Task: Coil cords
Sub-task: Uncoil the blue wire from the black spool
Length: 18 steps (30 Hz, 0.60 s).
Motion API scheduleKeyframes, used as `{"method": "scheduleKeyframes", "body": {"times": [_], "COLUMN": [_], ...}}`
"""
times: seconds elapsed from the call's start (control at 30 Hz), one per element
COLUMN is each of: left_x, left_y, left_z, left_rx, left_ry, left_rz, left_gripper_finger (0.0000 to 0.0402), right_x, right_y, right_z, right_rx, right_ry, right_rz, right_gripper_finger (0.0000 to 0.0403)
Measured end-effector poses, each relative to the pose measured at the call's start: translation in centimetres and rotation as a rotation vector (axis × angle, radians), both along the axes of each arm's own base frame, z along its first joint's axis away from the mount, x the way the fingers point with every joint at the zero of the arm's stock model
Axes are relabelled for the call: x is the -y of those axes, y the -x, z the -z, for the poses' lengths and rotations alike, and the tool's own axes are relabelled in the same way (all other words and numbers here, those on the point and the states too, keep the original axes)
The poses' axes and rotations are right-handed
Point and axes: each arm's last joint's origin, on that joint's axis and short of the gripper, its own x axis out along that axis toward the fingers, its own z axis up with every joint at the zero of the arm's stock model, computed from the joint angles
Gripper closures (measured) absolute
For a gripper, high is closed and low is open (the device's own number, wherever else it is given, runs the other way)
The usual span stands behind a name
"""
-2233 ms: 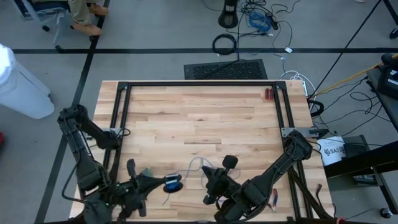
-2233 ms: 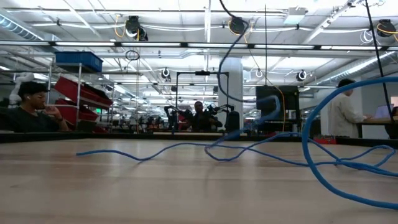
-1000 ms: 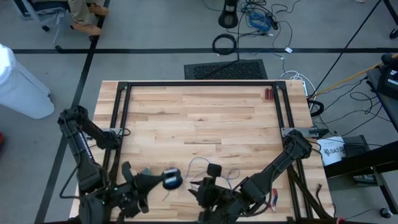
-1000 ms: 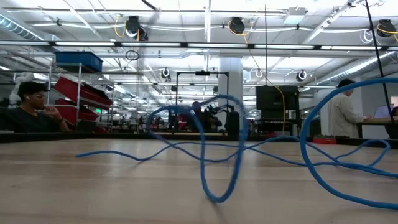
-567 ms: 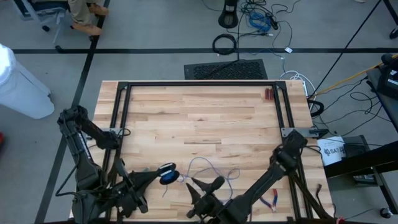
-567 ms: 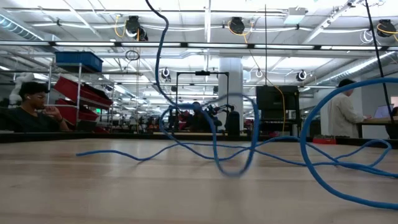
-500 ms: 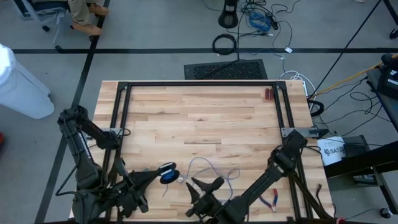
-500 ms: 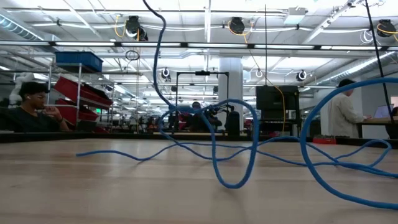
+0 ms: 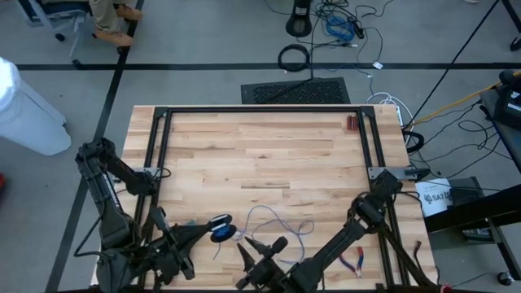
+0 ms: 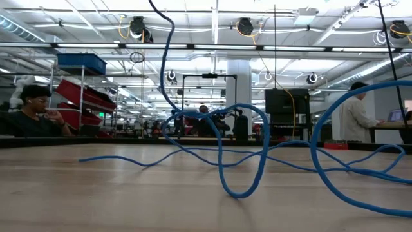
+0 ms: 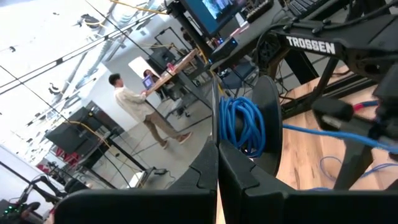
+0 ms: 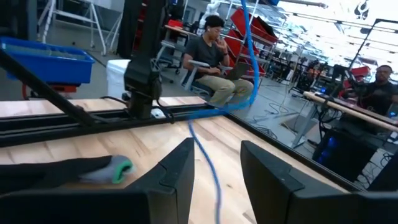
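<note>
Cord-coiling update, near table edge

Right gripper (image 9: 259, 248) has swung left toward the spool, fingers apart around the loose cord (image 9: 273, 220); left gripper (image 9: 210, 228) stays clamped on the blue coil (image 9: 220, 232). Another wrap looks imminent.

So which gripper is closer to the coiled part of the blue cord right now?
Left. The left gripper is shut right at the coil, with the wound loops just past its fingers. The right gripper stands open to the coil's right, over the loose cord.
</note>
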Motion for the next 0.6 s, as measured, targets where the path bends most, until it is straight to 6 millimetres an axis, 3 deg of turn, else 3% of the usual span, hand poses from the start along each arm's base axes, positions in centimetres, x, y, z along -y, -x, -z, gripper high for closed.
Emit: {"method": "scheduleKeyframes", "body": {"times": [0.23,0.47,0.6], "left_x": [0.0,0.0,0.0], "left_y": [0.0,-0.1,0.0], "left_z": [0.2,0.2,0.2], "left_rx": [0.003,0.005,0.005], "left_ry": [0.011,0.016,0.017], "left_rz": [0.001,0.001,0.002], "left_gripper_finger": [0.0401,0.0401,0.0401], "right_x": [-1.2,-0.8,-0.5], "right_y": [0.1,-0.4,-0.8], "right_z": [-1.4,-1.7,-1.8], "right_rx": [-0.053,-0.207,-0.199], "right_ry": [0.066,0.216,0.206], "right_rz": [-0.026,-0.032,-0.038], "right_gripper_finger": [0.0284,0.0284,0.0284]}}
